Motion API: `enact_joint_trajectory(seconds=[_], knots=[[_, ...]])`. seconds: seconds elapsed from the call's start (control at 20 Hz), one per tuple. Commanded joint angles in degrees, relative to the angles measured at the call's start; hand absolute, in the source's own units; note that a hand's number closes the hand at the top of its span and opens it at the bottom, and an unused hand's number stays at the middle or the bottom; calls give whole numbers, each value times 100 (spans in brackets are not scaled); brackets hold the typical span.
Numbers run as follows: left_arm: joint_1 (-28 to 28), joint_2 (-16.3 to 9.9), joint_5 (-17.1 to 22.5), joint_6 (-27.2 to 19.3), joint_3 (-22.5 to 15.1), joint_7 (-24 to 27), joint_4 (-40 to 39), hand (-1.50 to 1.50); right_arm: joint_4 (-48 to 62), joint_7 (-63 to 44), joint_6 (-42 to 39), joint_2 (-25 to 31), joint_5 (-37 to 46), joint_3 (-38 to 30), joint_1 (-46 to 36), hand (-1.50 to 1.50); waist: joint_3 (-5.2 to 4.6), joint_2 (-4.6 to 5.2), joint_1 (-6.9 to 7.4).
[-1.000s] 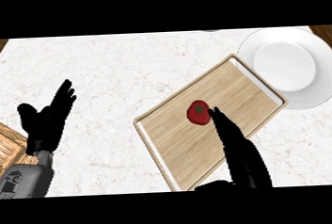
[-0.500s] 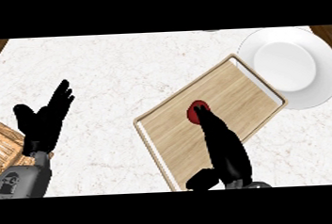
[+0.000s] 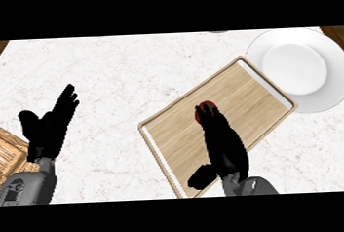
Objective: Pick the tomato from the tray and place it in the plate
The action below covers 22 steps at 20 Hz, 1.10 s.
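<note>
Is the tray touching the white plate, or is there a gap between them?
Cannot tell. In the head view the tray's far corner meets the plate's rim with no counter showing between them, but the steep view cannot separate contact from overlap.

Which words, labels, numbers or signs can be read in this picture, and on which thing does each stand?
None: the plate, tray, tomato, counter and both hands carry no writing.
</note>
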State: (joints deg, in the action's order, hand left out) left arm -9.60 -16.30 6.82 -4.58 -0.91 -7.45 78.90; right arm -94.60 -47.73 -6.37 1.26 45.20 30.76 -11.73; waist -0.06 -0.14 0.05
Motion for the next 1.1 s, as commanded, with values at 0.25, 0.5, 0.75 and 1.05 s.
enact_joint_trajectory(seconds=[0.25,0.5,0.75,1.05], knots=[[-81,197,-234,-37,114,-257,113,0,1343,139,479,-122,-76,226,-503,-150,7,22,29],[22,91,-64,180,275,-235,231,0,1245,316,-273,-122,-396,292,-618,150,6,24,58],[252,278,-312,8,48,-334,722,0,1457,676,160,-122,-416,384,-711,150,9,12,70],[-382,250,-312,110,288,-409,46,0,1431,707,634,-123,-226,495,-629,150,7,16,4]])
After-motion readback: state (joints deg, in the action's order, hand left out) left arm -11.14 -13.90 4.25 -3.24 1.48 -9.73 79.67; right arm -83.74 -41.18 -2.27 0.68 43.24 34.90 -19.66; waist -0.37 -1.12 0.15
